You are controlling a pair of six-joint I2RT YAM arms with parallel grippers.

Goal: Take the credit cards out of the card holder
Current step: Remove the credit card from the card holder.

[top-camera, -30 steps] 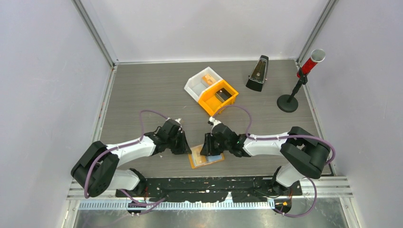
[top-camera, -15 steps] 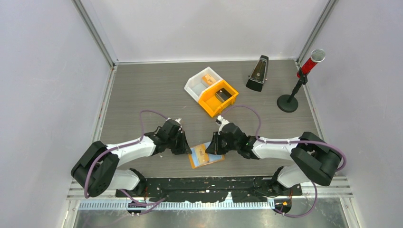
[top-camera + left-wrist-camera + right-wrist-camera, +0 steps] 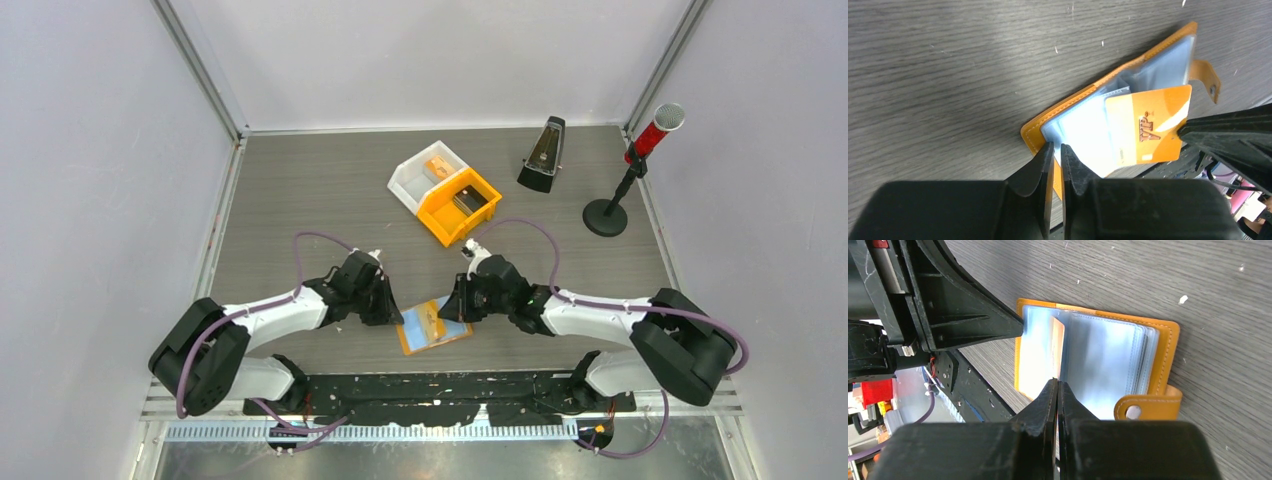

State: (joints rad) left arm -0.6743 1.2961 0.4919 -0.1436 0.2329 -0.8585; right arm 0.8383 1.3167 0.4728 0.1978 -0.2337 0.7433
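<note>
The orange card holder (image 3: 440,338) is lying open on the bench (image 3: 300,200) at the lower centre of the overhead frame, between the two arms. The left fingers (image 3: 1040,167), nearly closed, are pinching its orange corner edge. The right fingers (image 3: 1045,400) are clamping tight on an orange credit card (image 3: 1148,125), which is sticking partly out of the pale sleeves.

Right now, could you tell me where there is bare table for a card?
The widest bare stretch lies left of the white bin, beyond the left arm; a smaller one between the orange bin, metronome and microphone stand. Around the card holder, the left claw and right claw crowd in.
</note>
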